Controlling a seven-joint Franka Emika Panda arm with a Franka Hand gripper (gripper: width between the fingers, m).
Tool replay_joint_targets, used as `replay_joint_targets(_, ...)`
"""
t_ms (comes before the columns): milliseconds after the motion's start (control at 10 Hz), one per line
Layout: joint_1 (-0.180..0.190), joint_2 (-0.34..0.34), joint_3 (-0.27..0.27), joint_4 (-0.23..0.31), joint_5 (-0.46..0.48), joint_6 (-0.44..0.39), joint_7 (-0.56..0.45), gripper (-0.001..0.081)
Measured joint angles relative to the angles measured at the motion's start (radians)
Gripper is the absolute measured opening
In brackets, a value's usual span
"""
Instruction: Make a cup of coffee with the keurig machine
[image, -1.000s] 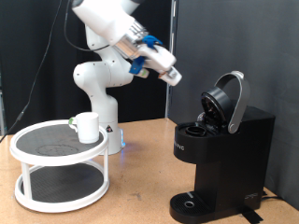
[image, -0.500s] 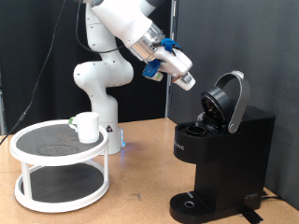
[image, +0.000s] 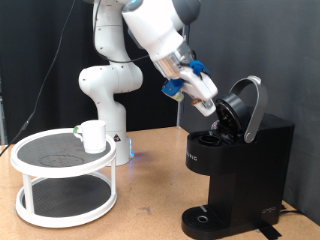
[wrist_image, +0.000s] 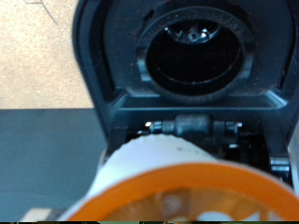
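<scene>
Pod loading is judged to be the step in hand, and it is best done by centring the capsule squarely over the round chamber before it is lowered, so that its rim seats evenly. The keurig machine (image: 238, 160), a black boxy brewer with a matte plastic body and a small white logo, is seen directly below and ahead of the hand (image: 213, 108), its domed hinged lid (image: 248, 105) raised. The dark circular chamber (wrist_image: 194, 56) is shown in the wrist view straight ahead of the fingers. A round white stand (image: 65, 177) with two dark mesh tiers is placed well away from the hand on the wooden surface (image: 150, 200). The cup (image: 93, 135), a plain white ceramic mug, is set on the stand's upper tier, well apart from the machine. A small white pod (wrist_image: 182, 182) with an orange rim is seen close in front of the wrist camera and is judged to be pinched by the hand, though the fingers themselves are not shown.
</scene>
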Motion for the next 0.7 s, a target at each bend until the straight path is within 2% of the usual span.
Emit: replay_joint_targets(700, 0.000, 0.048, 0.041, -0.037, -0.029, 0.056, 0.000, 0.0313)
